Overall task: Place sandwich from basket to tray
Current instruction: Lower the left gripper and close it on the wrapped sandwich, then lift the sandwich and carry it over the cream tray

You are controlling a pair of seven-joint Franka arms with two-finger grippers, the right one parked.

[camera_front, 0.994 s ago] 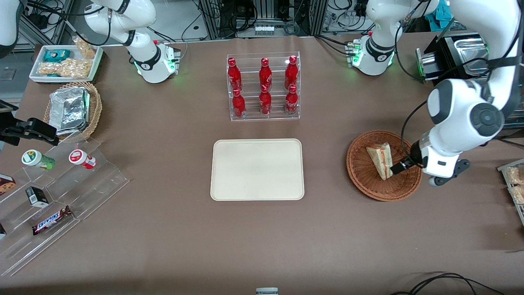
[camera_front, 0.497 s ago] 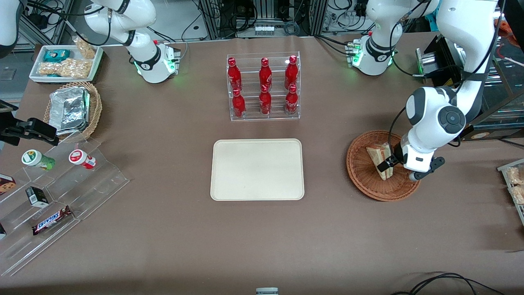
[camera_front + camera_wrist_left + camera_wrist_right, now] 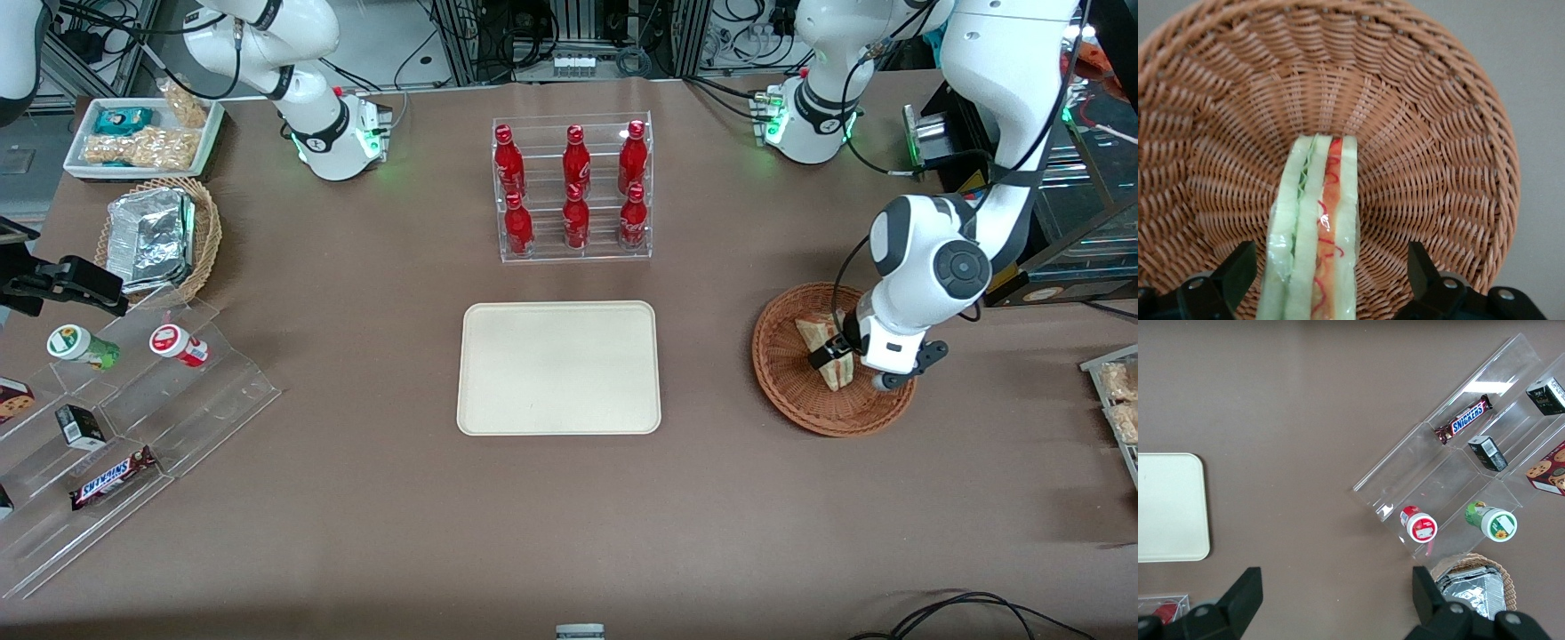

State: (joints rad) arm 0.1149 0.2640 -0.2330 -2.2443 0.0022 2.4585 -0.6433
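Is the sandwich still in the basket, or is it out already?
In. The sandwich stands on edge inside the basket. The gripper is open, one finger on each side, not squeezing it.

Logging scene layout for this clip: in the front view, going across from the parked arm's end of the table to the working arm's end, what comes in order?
Tan basket of foil packs → cream tray → sandwich in the reddish-brown basket, with the open gripper around it.

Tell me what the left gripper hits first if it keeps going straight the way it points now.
Most likely the sandwich: the open left gripper straddles it, one finger either side. Past it lies the basket floor.
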